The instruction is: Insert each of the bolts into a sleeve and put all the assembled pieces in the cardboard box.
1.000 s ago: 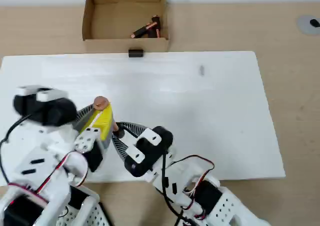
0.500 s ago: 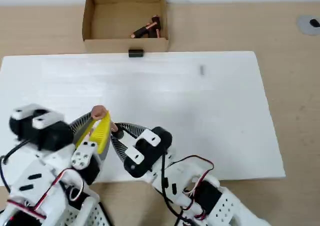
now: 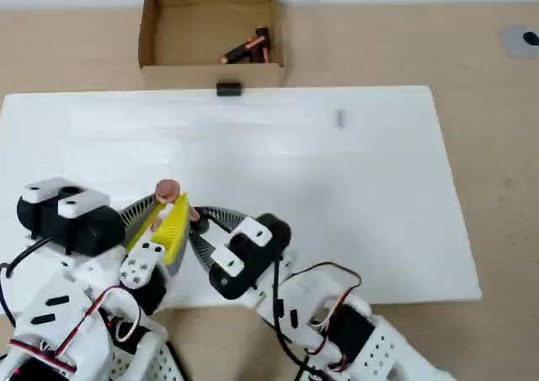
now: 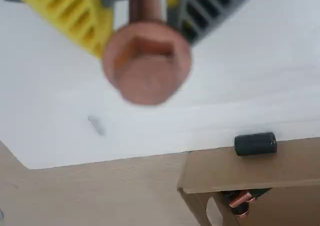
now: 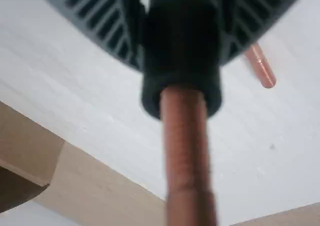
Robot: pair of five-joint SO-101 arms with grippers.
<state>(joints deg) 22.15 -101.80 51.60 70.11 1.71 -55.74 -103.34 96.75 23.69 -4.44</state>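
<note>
Left gripper (image 3: 171, 206): closed on a copper bolt (image 4: 147, 68). A yellow finger sits on one side of the shaft and a grey finger on the other.
Bolt: held above the white mat (image 3: 354, 195), near the mat's front edge. Its round head is uppermost and stands clear of the fingertips.
Right gripper (image 3: 199, 221): clamped on a black sleeve (image 5: 181, 51), just beside the left gripper.
Sleeve: held between dark ribbed fingers. A copper shaft (image 5: 187, 156) runs out of its end.
Copper tip (image 5: 261, 66): a short threaded end shows just beside one dark finger. I cannot tell what it belongs to.
Box (image 3: 152, 44): open cardboard, on the wooden table (image 3: 488, 145) beyond the mat's far edge, well apart from both grippers.
Assembled pieces (image 3: 248, 48): lying inside the box, by its front wall.
Loose sleeve (image 3: 228, 88): on its side at the mat's far edge, against the outside of the box's front wall.
</note>
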